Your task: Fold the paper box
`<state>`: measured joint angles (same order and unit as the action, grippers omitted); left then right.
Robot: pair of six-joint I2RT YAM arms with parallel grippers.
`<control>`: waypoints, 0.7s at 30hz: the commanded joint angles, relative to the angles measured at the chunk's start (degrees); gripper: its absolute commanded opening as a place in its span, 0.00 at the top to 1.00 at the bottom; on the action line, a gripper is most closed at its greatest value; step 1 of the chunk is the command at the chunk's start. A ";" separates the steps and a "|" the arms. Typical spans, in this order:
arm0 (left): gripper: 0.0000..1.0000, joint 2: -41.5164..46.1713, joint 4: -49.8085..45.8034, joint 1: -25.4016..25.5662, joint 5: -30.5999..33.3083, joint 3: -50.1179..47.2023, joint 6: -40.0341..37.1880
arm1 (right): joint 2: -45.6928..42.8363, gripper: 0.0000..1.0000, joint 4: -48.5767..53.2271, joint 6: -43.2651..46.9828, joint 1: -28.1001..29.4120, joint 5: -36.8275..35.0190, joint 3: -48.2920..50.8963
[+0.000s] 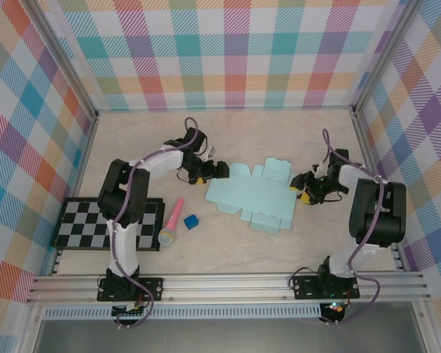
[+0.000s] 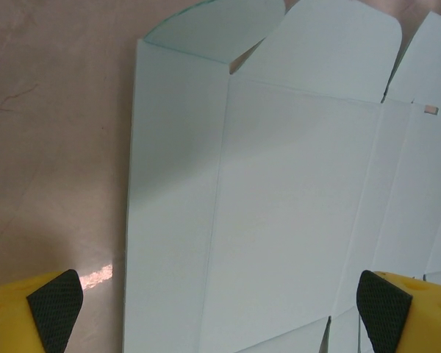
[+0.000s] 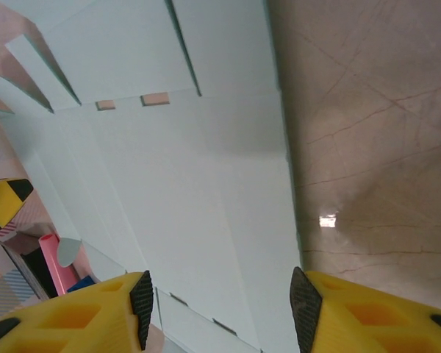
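- While I watch from overhead, the pale mint-blue paper box (image 1: 253,197), a flat die-cut sheet of thin card, lies unfolded near the middle of the light marble-patterned table (image 1: 228,250), between the two arms.
- Straight crease lines split it into long panels, and rounded tuck flaps stick out along its far and near edges.
- Through the right wrist camera I see two small slots cut in the sheet, with the table showing through them.
- My left gripper (image 2: 217,305) hangs over the sheet's left end, its jaws spread wide with nothing between them.
- My right gripper (image 3: 220,301) sits at the sheet's right edge, its jaws apart and empty, one finger above card and the other above bare table.
- A pink toy microphone (image 1: 173,220) and a small dark blue cube (image 1: 190,221) lie left of the sheet, beside a black-and-white checkerboard mat (image 1: 95,224).
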<state>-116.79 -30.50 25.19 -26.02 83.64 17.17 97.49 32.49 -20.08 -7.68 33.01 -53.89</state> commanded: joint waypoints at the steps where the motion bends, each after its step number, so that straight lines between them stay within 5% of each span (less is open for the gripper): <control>1: 0.01 -0.71 0.51 1.29 -1.31 -0.57 0.59 | 2.01 0.45 -0.83 1.80 -0.14 -1.26 0.36; 9: 0.01 -1.67 1.64 2.46 -1.83 -1.72 1.24 | 5.19 0.50 -5.19 1.84 0.53 2.81 0.80; 21: 0.02 -3.13 2.90 5.60 -1.93 -2.68 3.09 | 6.70 0.73 -6.19 4.53 3.32 8.00 -3.30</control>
<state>-117.58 -28.53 27.64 -25.21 82.65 18.90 103.85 27.88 -17.17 -5.67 36.49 -55.20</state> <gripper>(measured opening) 0.984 0.278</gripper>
